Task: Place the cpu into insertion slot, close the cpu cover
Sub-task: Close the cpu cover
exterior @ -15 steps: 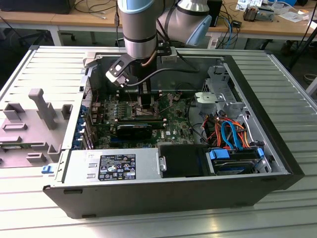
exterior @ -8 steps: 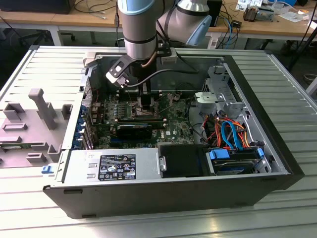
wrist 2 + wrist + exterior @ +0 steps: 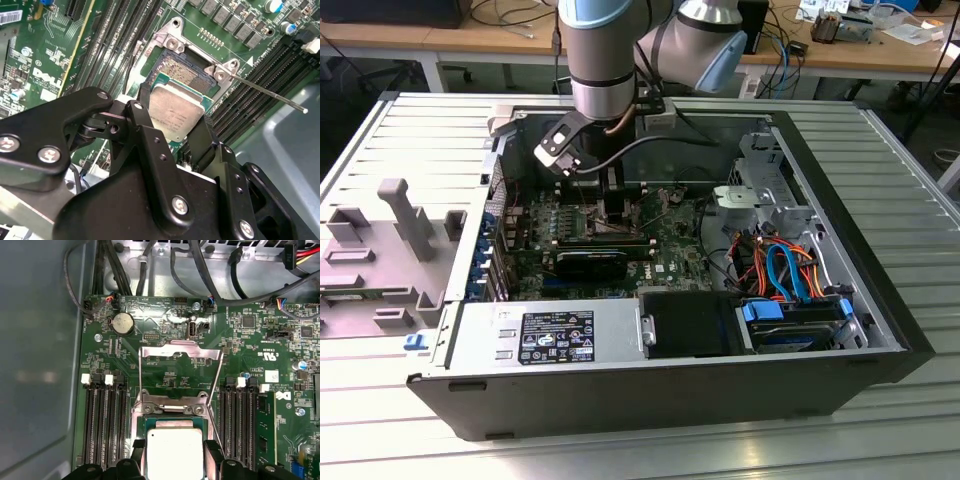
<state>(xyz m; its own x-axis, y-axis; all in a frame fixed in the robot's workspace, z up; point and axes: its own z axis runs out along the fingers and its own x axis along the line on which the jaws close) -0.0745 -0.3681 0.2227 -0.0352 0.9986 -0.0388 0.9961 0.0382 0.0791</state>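
In both wrist views the cpu, a flat silvery square on a green base, sits between my gripper's black fingers. My gripper is shut on it, one finger against each side. The chip hangs low over the insertion slot, whose dark pin field shows past its far edge. The cpu cover, a silvery frame, is flipped open away from the socket. Its lever wire sticks out to the side. In the exterior view my gripper reaches down onto the motherboard inside the computer case.
Long black memory slots flank the socket on both sides. A coin battery and black cables lie beyond the cover. A grey drive cage, coloured cables and the power supply crowd the case.
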